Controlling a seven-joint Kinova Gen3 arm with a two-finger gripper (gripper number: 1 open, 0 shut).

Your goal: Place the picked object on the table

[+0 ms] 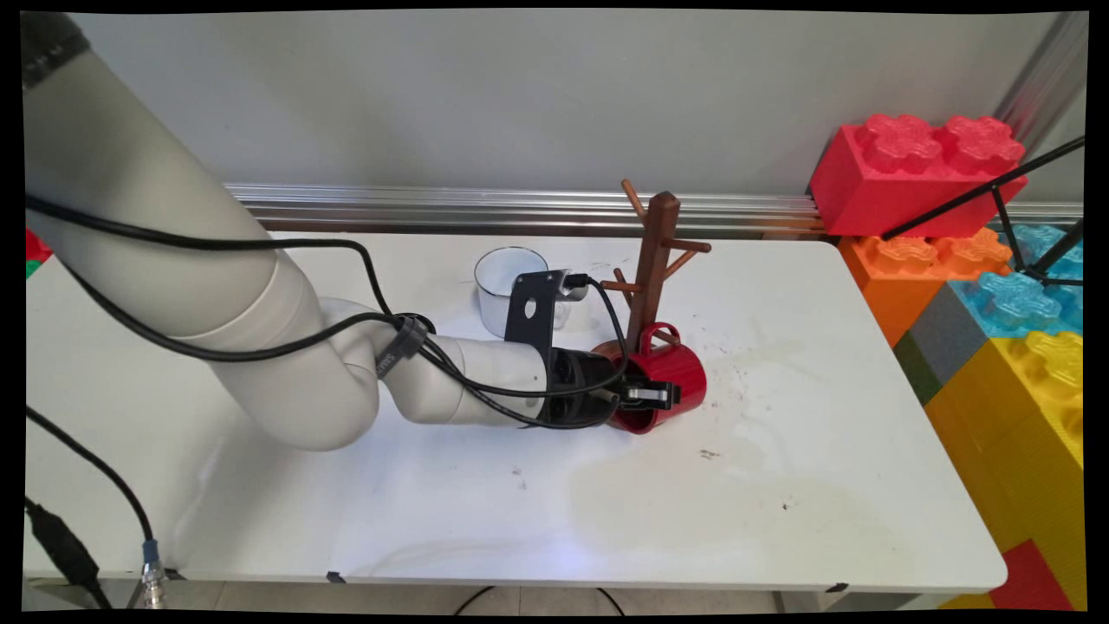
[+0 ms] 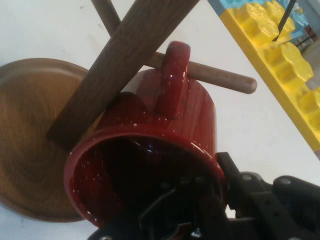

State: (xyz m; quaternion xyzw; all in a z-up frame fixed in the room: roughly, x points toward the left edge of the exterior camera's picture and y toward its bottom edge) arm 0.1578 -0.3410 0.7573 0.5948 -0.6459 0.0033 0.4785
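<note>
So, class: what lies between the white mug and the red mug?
In the main view, the wooden mug tree and the gripper's black camera bracket lie between white mug and red mug.

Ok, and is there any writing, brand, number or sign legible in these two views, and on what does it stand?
No text can be read in either view.
Grey strap round the arm's cables: small dark lettering, too small to read.
Red mug, wooden mug tree, white mug, big toy bricks: no lettering shows.
</note>
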